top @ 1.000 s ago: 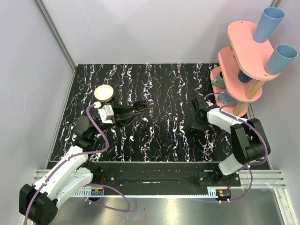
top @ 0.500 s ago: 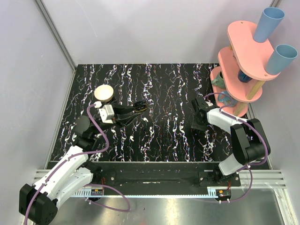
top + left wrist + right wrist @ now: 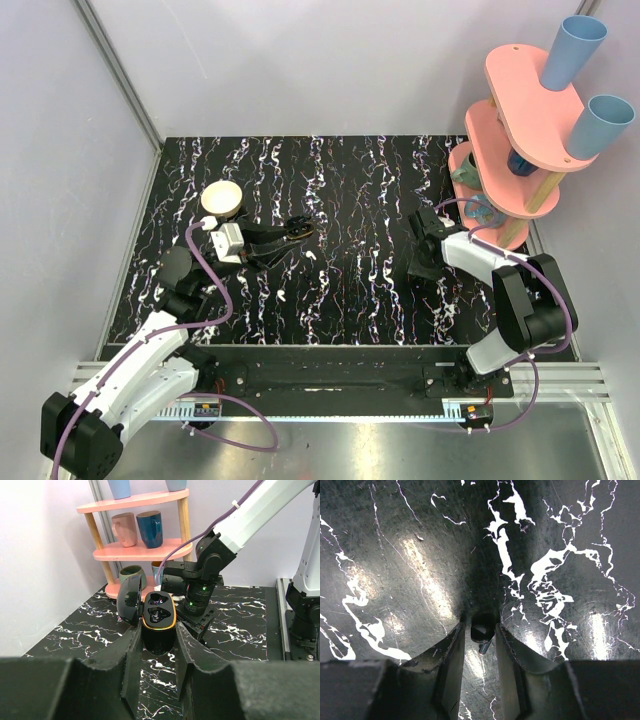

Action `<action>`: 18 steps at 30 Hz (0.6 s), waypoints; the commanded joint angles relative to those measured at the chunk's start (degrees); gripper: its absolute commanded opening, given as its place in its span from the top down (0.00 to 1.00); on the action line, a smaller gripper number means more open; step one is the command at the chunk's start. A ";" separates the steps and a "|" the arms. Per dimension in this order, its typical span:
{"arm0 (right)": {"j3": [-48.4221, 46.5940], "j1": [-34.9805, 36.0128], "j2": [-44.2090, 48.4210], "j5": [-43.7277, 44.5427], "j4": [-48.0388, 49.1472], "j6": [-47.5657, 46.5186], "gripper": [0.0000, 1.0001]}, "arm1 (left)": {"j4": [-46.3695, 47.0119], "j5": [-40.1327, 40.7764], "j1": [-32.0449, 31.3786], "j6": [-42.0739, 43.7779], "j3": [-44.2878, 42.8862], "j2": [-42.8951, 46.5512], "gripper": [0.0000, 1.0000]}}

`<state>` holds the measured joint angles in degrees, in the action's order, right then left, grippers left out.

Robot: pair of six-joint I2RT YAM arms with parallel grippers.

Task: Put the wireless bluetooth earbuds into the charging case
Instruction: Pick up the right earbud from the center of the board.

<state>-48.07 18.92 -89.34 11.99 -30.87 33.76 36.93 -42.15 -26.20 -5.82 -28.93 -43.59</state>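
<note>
The charging case (image 3: 159, 621) I see is black and glossy with a gold rim, not cream. It stands open, its lid (image 3: 129, 600) up to the left. My left gripper (image 3: 157, 647) is shut on its lower body and holds it over the table; in the top view it is at mid-left (image 3: 296, 230). One small black earbud (image 3: 481, 630) lies on the marbled table between my right gripper's (image 3: 479, 626) fingertips, with narrow gaps on both sides. In the top view the right gripper (image 3: 420, 268) points down at the table. No white earbuds show.
A cream round puck (image 3: 221, 198) lies at the back left of the black marbled table (image 3: 340, 180). A pink tiered shelf (image 3: 520, 130) with blue cups (image 3: 575, 50) and mugs (image 3: 149, 527) stands at the right, close behind the right arm.
The right gripper has stayed still near the table. The left gripper and the case have not moved.
</note>
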 commanded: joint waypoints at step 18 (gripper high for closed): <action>0.53 0.77 -0.48 1.55 -1.65 0.69 0.66 | 2.10 0.40 -0.08 0.11 -2.63 0.97 1.00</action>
<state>-47.92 19.09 -89.14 12.12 -30.94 33.93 36.93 -42.15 -26.20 -5.85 -28.93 -43.57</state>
